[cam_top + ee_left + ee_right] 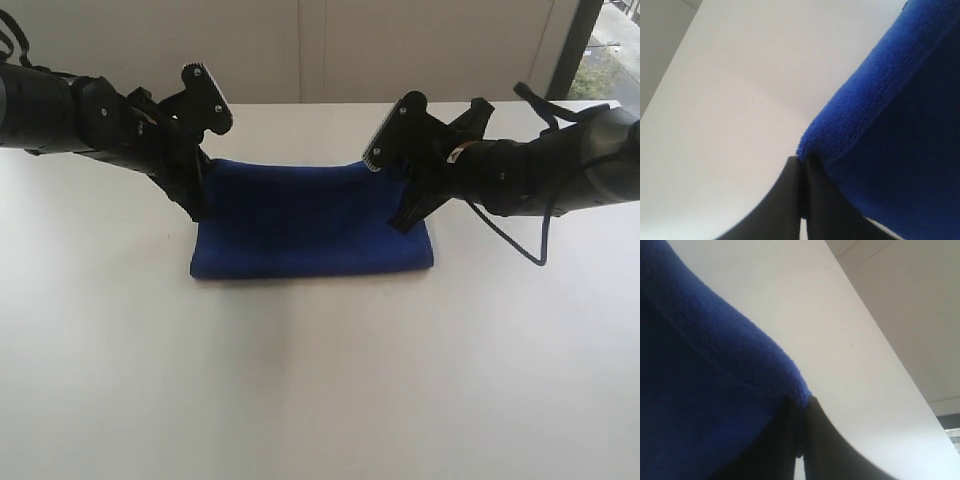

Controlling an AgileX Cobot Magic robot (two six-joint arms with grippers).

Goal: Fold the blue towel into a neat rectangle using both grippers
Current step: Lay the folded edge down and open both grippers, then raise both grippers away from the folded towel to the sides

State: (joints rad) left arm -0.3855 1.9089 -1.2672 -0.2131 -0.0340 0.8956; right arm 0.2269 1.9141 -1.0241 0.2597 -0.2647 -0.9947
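The blue towel lies on the white table as a wide folded band, its near edge doubled over. My left gripper is down at the towel's left end, and in the left wrist view its fingers are shut on a corner of the blue towel. At the right end my right gripper pinches the other side. In the right wrist view the blue towel runs between the closed gripper tips. The loose thread does not show.
The white table stretches wide in front of the towel. A pale wall rises behind the far edge. A black cable loops down from the right arm near the towel's right end.
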